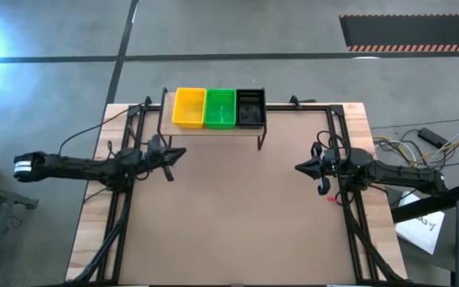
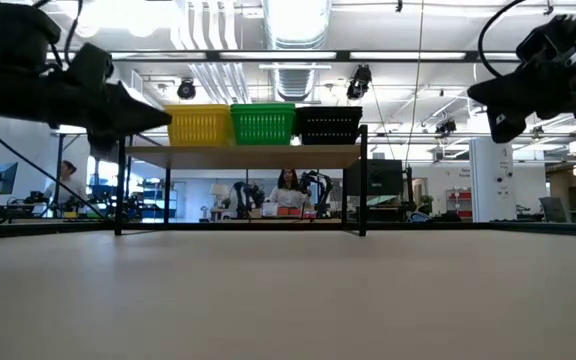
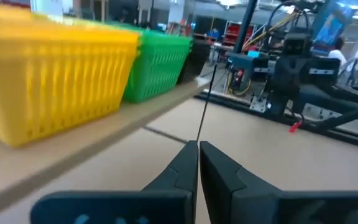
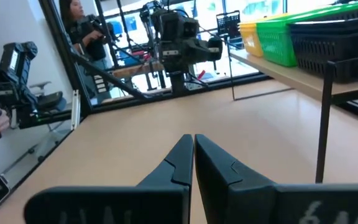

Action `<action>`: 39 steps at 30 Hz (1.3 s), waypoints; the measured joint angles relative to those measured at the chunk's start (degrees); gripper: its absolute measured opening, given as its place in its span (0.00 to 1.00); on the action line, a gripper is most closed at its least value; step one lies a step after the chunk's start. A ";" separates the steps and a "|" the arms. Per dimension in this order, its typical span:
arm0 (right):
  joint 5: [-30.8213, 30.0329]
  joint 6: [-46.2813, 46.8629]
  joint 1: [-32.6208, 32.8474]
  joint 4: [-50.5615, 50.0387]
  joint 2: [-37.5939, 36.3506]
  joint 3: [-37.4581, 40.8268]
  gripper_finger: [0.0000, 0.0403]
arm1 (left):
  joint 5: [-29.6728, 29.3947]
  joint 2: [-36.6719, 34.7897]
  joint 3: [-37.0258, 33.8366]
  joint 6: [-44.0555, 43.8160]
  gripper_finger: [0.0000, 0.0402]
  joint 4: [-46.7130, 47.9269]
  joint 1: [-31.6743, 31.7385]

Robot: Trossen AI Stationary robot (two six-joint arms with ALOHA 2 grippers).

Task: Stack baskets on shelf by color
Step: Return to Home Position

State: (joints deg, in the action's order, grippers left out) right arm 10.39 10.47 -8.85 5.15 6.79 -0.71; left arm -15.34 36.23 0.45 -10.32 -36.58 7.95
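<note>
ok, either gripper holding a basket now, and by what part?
Nothing is held. The left gripper and right gripper are both shut and empty; the baskets sit on the shelf.

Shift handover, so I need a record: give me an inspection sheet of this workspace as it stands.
Surface: brown table, no spill seen.
Job's things: yellow baskets, green baskets and black baskets side by side on the shelf; number per stack cannot be told.
Clutter: small red bit by the right arm; paper off the table's right side.
Grippers: left gripper and right gripper shut, empty, above the table.
Cables: loose bundle right of the table.
Surroundings: person beyond the shelf.
</note>
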 joint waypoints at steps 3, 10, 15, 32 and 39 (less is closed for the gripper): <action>0.00 0.60 0.12 -0.20 0.02 0.02 0.02 | -0.26 -2.96 0.00 3.57 0.00 0.34 -0.90; -0.38 -0.90 0.12 -0.64 0.02 0.02 0.02 | -5.13 -10.82 -0.05 8.04 0.00 8.11 -4.28; -7.90 -0.62 0.55 -0.16 0.02 0.04 0.02 | -7.99 -18.66 -0.09 7.80 0.00 16.73 -6.49; -11.49 -5.10 6.37 -3.08 0.07 0.09 0.02 | -11.29 -34.43 -0.17 12.62 0.00 32.49 -13.67; -5.35 -8.68 6.37 -3.70 0.13 0.09 0.02 | -3.24 -34.70 -0.22 12.12 0.00 33.04 -11.61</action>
State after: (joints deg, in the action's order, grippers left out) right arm 5.04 1.79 -2.48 1.45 6.92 -0.62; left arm -18.58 1.53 0.23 1.79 -3.54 -3.65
